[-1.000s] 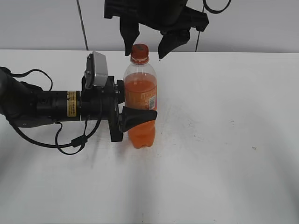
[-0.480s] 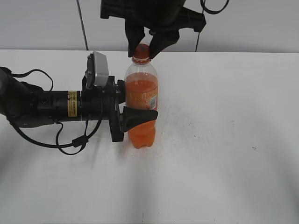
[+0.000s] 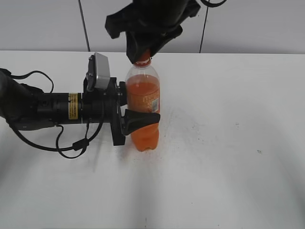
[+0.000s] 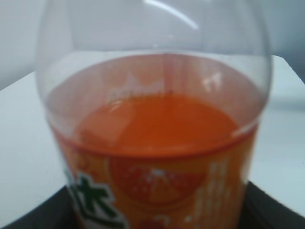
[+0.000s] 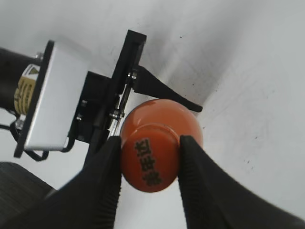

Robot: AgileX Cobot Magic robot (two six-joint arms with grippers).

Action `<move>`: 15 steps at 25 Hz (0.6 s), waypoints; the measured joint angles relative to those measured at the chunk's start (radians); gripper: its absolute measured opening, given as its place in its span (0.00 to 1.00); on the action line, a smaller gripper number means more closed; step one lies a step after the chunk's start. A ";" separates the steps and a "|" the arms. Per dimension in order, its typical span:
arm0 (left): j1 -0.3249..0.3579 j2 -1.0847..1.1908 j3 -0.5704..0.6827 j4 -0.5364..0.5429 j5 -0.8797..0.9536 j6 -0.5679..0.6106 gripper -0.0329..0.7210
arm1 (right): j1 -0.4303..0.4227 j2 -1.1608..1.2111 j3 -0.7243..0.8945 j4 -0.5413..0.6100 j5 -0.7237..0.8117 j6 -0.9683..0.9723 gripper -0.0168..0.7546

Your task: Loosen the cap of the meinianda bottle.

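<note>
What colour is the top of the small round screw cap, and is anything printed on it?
Orange plastic cap with dark printed characters, clearest in the right wrist view.

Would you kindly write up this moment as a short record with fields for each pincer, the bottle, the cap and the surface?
left pincer: shut on the meinianda bottle, gripping its lower body from the side
right pincer: above the bottle, fingers on either side of the cap, touching it
bottle: upright, orange drink inside
cap: orange, dark print on top, on the neck
table: white, bottle stands on it
</note>
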 joint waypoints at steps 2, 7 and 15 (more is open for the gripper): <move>0.001 0.000 0.000 0.004 -0.002 0.003 0.60 | -0.001 0.000 -0.002 0.019 0.001 -0.166 0.38; 0.002 0.000 0.000 0.008 -0.004 0.011 0.60 | -0.002 0.000 -0.002 0.033 0.009 -0.507 0.37; 0.002 0.000 0.000 0.006 -0.005 0.013 0.60 | -0.002 0.000 -0.003 0.024 0.011 -0.841 0.37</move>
